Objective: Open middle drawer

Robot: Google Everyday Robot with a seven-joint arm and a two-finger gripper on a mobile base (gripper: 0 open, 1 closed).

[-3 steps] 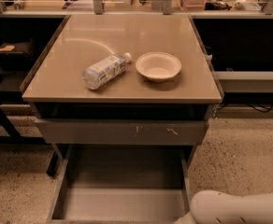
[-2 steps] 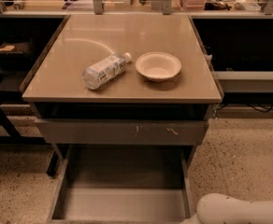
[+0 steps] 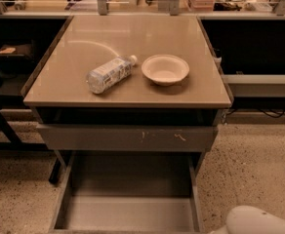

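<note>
The middle drawer [image 3: 128, 201] is pulled out toward me below the table, showing its shallow grey tray interior. Its front is cut off by the bottom edge of the view. Above it sits the taller grey drawer front with pale scratch marks [image 3: 128, 138], under a dark gap below the tabletop. Only a white rounded part of my arm [image 3: 259, 222] shows, at the bottom right corner beside the open drawer's right side. My gripper is out of view below the frame.
A clear plastic water bottle [image 3: 108, 73] lies on its side on the tan tabletop [image 3: 132, 33], next to a white bowl [image 3: 165, 68]. Dark shelving flanks the table on both sides. Speckled floor [image 3: 250, 169] lies to the right.
The white arm part has moved a little to the right and down, partly out of the frame. The drawer, bottle and bowl have not moved.
</note>
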